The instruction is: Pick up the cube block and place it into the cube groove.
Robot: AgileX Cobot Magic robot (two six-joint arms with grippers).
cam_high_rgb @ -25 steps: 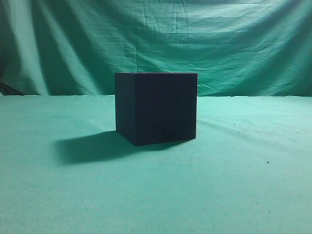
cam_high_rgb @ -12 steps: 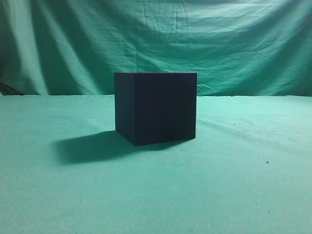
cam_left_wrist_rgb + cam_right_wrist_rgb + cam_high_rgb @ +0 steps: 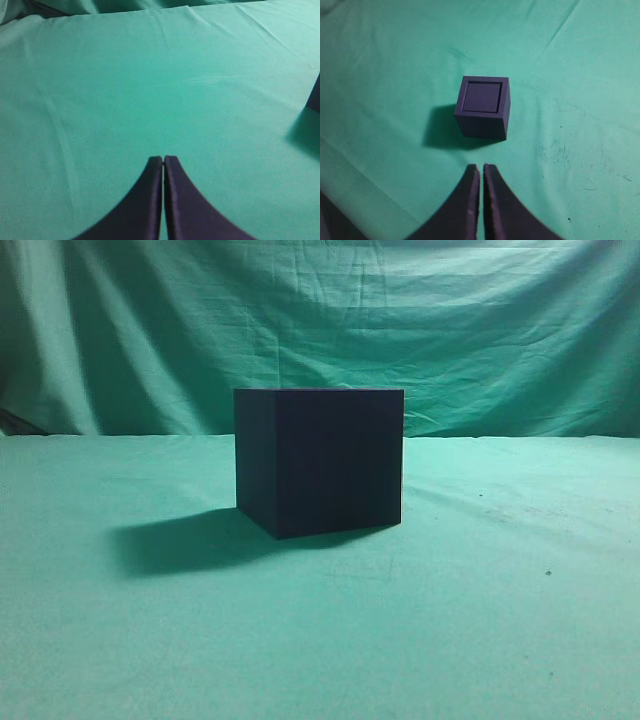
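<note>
Right wrist view, cube block (image 3: 481,97) seated inside cube groove (image 3: 483,124), both arms' jaws pressed together

Large dark navy cube groove (image 3: 320,462) upright on green cloth, cube block (image 3: 482,97) seated flush inside its top

Dim greenish light from the right, soft leftward shadows, slightly grainy

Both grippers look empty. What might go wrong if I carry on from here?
The cube groove shows an inset square on top, likely the cube block already seated. Dark on dark, I cannot tell whether it sits flush. The right gripper is shut and points toward the box, so advancing might knock it. No separate block is visible, so a regrasp attempt could unseat it.
</note>
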